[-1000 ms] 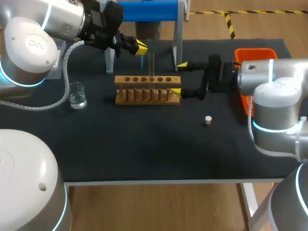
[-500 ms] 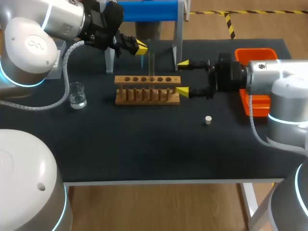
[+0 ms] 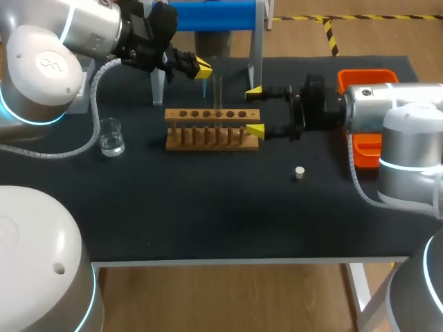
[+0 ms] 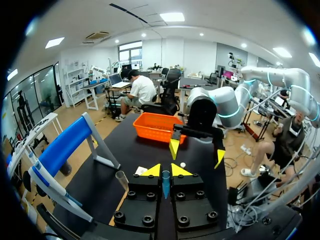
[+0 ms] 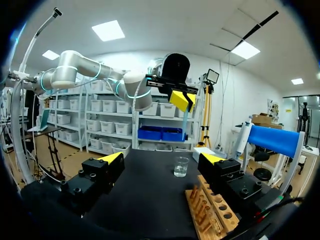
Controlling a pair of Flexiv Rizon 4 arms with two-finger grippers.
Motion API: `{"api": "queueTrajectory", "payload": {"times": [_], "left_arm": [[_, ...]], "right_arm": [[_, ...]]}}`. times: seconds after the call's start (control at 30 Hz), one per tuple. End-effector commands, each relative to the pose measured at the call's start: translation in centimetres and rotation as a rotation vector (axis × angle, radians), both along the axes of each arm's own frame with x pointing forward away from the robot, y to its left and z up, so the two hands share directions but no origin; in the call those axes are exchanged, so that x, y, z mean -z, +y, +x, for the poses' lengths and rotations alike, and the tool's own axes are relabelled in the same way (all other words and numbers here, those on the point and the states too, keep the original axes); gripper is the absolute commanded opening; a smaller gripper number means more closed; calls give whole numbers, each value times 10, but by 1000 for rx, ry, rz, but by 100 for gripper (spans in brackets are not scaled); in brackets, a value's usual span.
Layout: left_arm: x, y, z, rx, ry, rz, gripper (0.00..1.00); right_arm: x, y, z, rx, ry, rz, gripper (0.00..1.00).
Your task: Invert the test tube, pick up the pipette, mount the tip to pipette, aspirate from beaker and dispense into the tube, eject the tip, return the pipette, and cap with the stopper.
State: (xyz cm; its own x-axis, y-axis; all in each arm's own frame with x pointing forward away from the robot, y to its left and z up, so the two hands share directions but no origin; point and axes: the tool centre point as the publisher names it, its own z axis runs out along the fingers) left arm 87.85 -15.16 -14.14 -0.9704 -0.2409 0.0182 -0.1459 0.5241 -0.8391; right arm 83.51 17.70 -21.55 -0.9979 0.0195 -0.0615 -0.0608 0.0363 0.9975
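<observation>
Starting with the head view, the wooden rack (image 3: pixel 212 128) serves as anchor. The test tube (image 3: pixel 217 93) stands upright in a hole right of the rack's middle, with its long axis vertical and its mouth up. The left gripper (image 3: pixel 199 68) hangs above the rack's far side, fingers pressed together on the pipette (image 3: pixel 205 87). The pipette's blue tip points down just left of the tube's mouth, near it but not over it. Dispensing would, I judge, need a short shift toward the rack's right end, then a descent along the tube's axis. The right gripper (image 3: pixel 255 111) sits at the rack's right end, fingers wide apart and holding nothing. The beaker (image 3: pixel 111 136) stands well off the rack's left end, and the stopper (image 3: pixel 299 173) lies off its near right corner.

Left wrist view: the pipette (image 4: pixel 165 184) juts out between the pinched fingers, and the tube (image 4: pixel 122 180) lies beside them, not under.

Right wrist view: the right gripper (image 5: pixel 162 158) gapes, and the rack (image 5: pixel 210 210) runs ahead from beneath one finger. The left gripper (image 5: pixel 181 100) is high above the rack's far part, with the beaker (image 5: pixel 181 166) beyond.
</observation>
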Motion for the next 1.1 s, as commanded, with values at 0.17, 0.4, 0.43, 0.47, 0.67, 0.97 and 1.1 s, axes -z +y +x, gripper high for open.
{"api": "queueTrajectory", "payload": {"times": [0.17, 0.4, 0.43, 0.47, 0.67, 0.97, 1.1], "left_arm": [[-1, -13, -6, 11, -4, -12, 0], [4, -24, -12, 23, 8, -31, 0], [4, -25, -12, 26, 10, -37, 0], [4, -26, -12, 27, 10, -37, 0], [5, -29, -13, 29, 17, -37, 0], [5, -29, -13, 29, 17, -37, 0], [5, -29, -13, 29, 17, -37, 0]], "right_arm": [[-1, 1, -1, -4, -3, 8, 100], [0, 2, -2, -6, -5, 13, 100], [0, 2, -2, -7, -5, 14, 100], [0, 2, -2, -7, -5, 15, 100], [-4, 5, -1, -17, 1, 23, 100], [-14, 15, 12, -30, 58, 36, 100], [-18, 22, 17, -43, 68, 39, 100]]}}
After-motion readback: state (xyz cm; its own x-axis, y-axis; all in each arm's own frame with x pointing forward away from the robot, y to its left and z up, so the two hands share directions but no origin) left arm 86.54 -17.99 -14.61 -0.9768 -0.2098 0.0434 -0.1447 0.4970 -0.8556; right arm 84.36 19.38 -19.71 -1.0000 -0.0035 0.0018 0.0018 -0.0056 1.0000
